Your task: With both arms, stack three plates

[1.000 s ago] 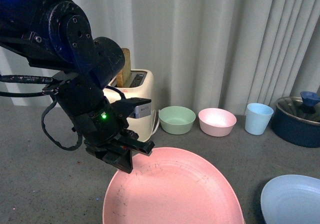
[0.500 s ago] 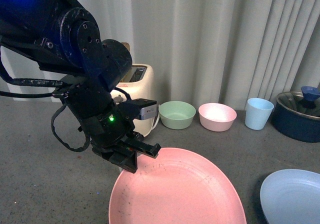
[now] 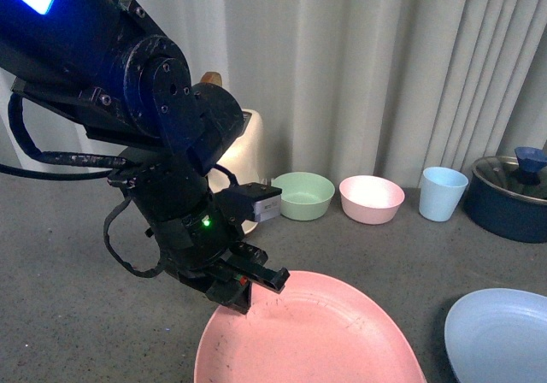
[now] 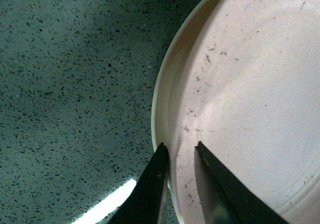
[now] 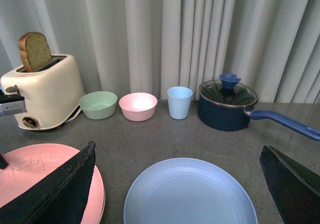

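Left jaws have dragged the pink plate (image 3: 325, 340) rightward.

Two plates (image 5: 30, 168) (image 5: 190, 194), two bowls (image 5: 98, 105) (image 5: 138, 106), one cup (image 5: 179, 102)

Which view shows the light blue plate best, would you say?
The right wrist view: the light blue plate is almost whole. The front view crops it at the corner; the left wrist view has the pink plate instead.

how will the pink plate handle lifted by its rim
The pink plate looks like thin matte plastic: probably light and stiff. Held at one edge by the left hand, it may tilt or pivot. The scuffed surface probably isn't slippery.
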